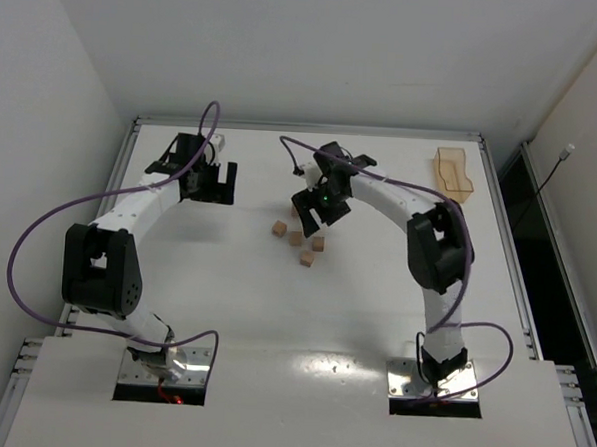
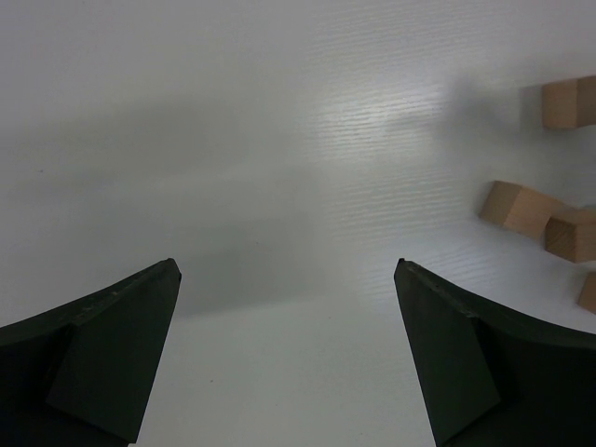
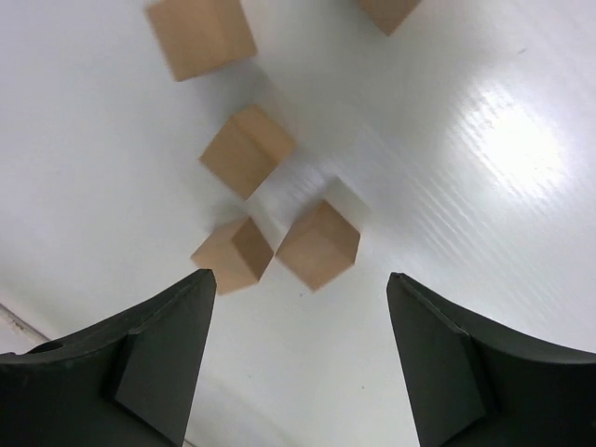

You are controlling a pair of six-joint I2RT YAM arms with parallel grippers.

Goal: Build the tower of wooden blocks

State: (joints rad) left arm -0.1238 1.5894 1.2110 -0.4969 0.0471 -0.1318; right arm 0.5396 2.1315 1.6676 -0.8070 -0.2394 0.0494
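Observation:
Several small tan wood blocks lie loose on the white table near its middle, among them one at the left (image 1: 278, 227) and one nearest the front (image 1: 307, 259). None is stacked, so no tower shows. My right gripper (image 1: 311, 212) is open and empty, hovering just behind the cluster. In the right wrist view (image 3: 298, 279) two blocks (image 3: 318, 244) (image 3: 233, 253) lie just beyond the fingertips, with others (image 3: 247, 151) (image 3: 200, 35) farther off. My left gripper (image 1: 216, 187) (image 2: 287, 265) is open and empty over bare table, left of the blocks (image 2: 517, 207).
A translucent tan plastic tray (image 1: 453, 174) stands at the back right of the table. Purple cables loop along both arms. White walls close in the back and left sides, and a metal rail edges the table (image 1: 500, 204).

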